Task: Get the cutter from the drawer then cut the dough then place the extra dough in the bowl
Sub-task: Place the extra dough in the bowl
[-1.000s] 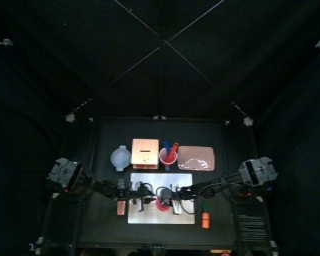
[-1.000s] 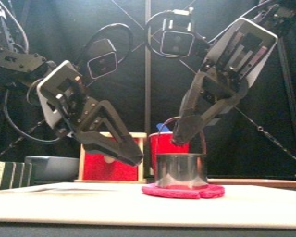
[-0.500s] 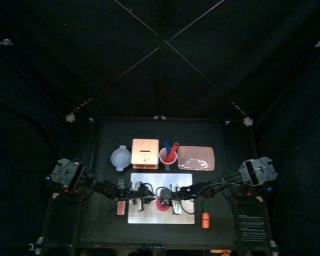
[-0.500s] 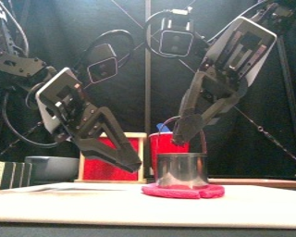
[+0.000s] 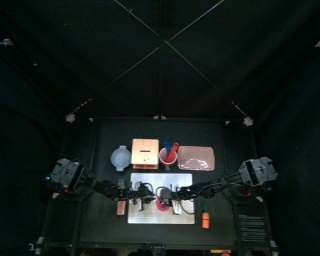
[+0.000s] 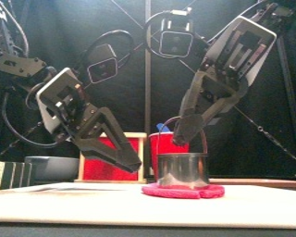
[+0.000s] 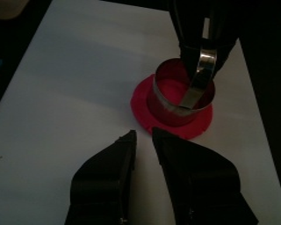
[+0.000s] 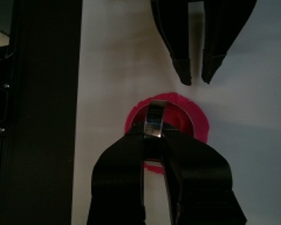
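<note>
So the cutter [image 6: 181, 169] is standing upright on the pink dough [image 6: 183, 192], in the middle of the white board [image 7: 73, 79] at the front of the worktop. The right arm [image 6: 231, 57] comes down right over it, jaws pinched shut on the wire handle [image 8: 154, 123], so that side has the cutter. The left arm [image 6: 64, 97] hangs just beside the dough on its own side, jaws only a narrow gap apart and holding nothing, tips pointing down at the board. What matters next, I reckon: the spare dough is the rim sticking out around the cutter, and it's closest to those left jaws. The bowl [image 5: 119, 157] is at the back left, also on that arm's side. Can't really tell whether the cutter is all the way through.
</note>
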You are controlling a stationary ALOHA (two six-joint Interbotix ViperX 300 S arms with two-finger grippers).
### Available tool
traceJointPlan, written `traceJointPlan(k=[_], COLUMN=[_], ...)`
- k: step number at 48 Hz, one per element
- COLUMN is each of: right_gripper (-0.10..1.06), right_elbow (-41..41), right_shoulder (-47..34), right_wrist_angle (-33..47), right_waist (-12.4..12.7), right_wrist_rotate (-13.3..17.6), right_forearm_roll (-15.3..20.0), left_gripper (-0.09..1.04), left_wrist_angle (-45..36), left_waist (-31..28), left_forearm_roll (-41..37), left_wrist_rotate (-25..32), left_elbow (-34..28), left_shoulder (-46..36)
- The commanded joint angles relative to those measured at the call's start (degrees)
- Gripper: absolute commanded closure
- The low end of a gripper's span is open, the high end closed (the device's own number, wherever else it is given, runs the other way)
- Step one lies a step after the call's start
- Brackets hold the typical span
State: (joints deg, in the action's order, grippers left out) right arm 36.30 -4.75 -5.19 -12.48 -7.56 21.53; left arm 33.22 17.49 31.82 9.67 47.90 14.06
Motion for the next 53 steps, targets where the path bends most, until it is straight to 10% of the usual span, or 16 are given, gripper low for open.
traceJointPlan(k=[1,53], right_gripper=[0.56,0.56], right_elbow=[-0.97,-0.09], right_shoulder=[1.14,-0.70], right_wrist_angle=[0.18,-0.70], right_waist=[-0.18,0.09], right_wrist_rotate=[0.00,-0.09], right_forearm_roll=[0.44,0.62], left_gripper=[0.29,0.29], left_wrist_angle=[0.18,-0.62], left_waist=[-0.18,-0.53], left_forearm_roll=[0.09,0.62], left_wrist_rotate=[0.00,0.09], left_elbow=[-0.62,-0.62], left_shoulder=[-0.53,-0.97])
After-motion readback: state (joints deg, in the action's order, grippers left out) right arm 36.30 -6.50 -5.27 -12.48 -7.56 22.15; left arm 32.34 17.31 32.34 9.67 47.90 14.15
